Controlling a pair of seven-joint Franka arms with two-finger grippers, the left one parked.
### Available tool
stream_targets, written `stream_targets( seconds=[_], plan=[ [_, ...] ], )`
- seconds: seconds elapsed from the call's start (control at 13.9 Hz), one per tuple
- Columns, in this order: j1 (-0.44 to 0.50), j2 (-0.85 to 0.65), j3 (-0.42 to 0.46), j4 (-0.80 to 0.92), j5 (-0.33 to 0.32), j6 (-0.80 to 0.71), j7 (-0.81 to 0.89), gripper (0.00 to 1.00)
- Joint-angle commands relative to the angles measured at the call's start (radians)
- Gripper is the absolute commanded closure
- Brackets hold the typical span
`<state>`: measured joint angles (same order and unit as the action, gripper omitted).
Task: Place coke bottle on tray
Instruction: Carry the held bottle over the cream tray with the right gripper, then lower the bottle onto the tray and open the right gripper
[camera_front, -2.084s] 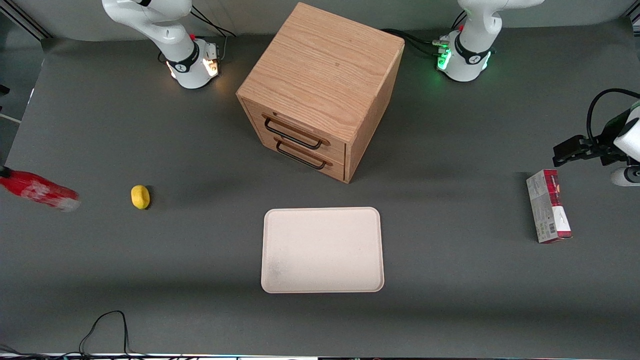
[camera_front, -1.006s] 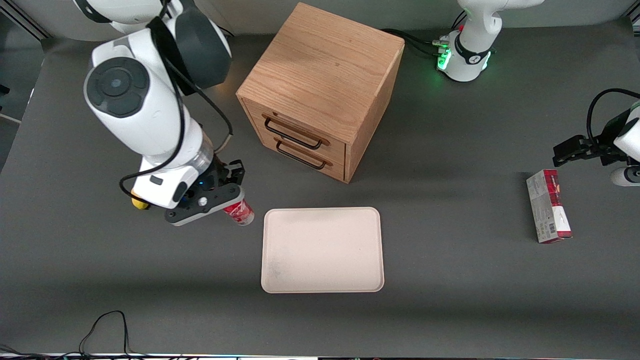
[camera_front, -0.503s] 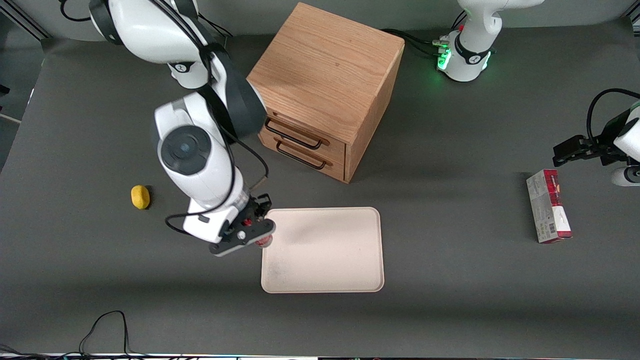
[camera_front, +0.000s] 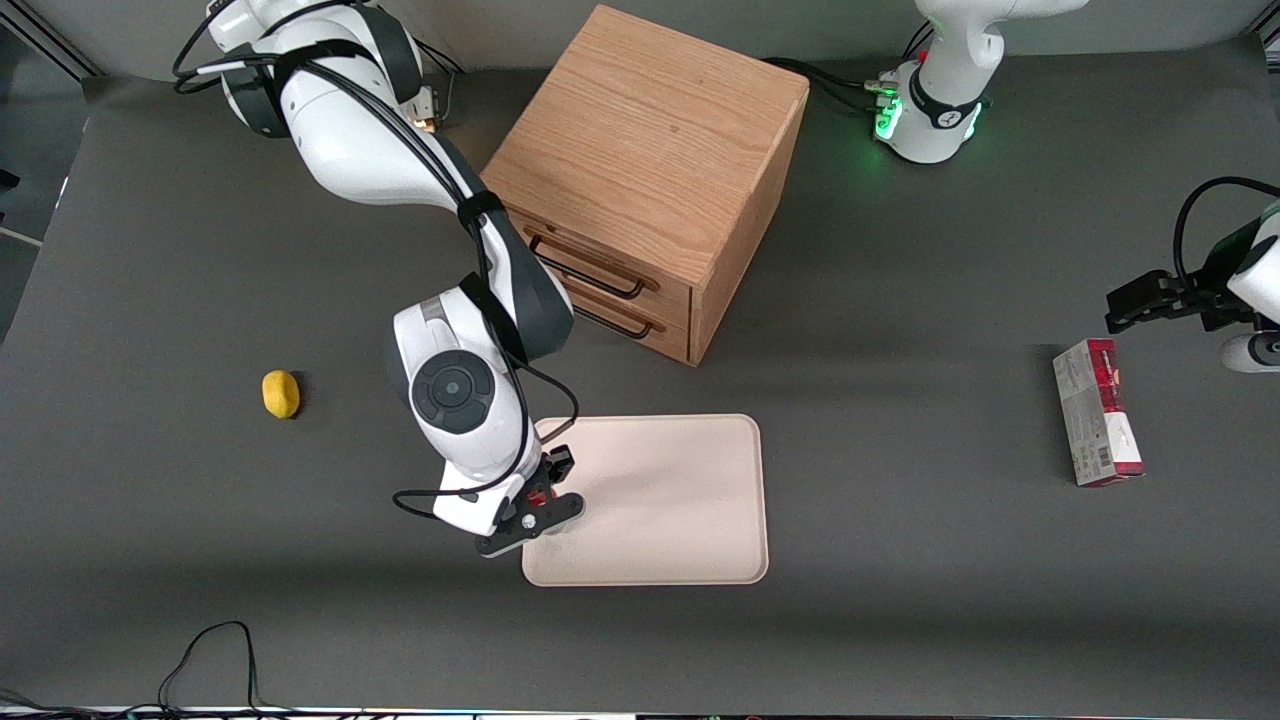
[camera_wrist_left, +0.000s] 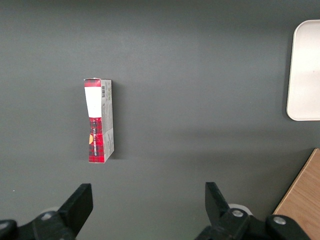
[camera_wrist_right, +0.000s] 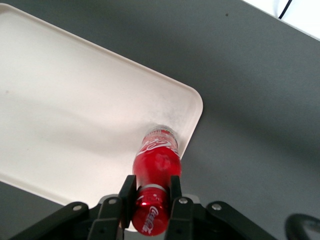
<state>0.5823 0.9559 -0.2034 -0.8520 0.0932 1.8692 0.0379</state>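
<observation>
My right gripper (camera_wrist_right: 151, 192) is shut on the red cap end of the coke bottle (camera_wrist_right: 157, 160). The bottle hangs base down over a corner of the cream-white tray (camera_wrist_right: 75, 100), close above its surface; I cannot tell whether the base touches. In the front view the gripper (camera_front: 535, 505) is over the tray's (camera_front: 670, 500) near corner at the working arm's end, and only a speck of the red bottle (camera_front: 540, 496) shows under the hand.
A wooden drawer cabinet (camera_front: 650, 170) stands farther from the front camera than the tray. A yellow lemon (camera_front: 281, 393) lies toward the working arm's end. A red-and-grey carton (camera_front: 1096, 425) lies toward the parked arm's end, also in the left wrist view (camera_wrist_left: 99, 120).
The bottle lay on the table at the working arm's end. The gripper has carried it past the lemon to the tray and has come lower and nearer to the front camera over the tray's corner.
</observation>
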Motion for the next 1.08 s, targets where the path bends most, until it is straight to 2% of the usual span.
stream_targets(
  seconds=[0.0, 0.22, 0.29, 0.36, 0.43, 0.79, 1.01],
  plan=[
    [-0.007, 0.001, 0.010, -0.001, 0.002, 0.030, 0.008, 1.00],
    [-0.007, 0.014, 0.012, -0.005, 0.002, 0.039, 0.010, 1.00],
    [-0.007, 0.015, 0.012, -0.005, 0.002, 0.041, 0.014, 0.89],
    [-0.007, 0.017, 0.012, -0.005, 0.002, 0.041, 0.019, 0.21],
    [-0.007, 0.017, 0.012, -0.008, 0.002, 0.041, 0.016, 0.00],
    [-0.005, -0.005, 0.012, -0.015, 0.000, 0.056, 0.017, 0.00],
    [-0.002, -0.068, 0.010, -0.016, 0.000, 0.032, 0.016, 0.00]
  ],
)
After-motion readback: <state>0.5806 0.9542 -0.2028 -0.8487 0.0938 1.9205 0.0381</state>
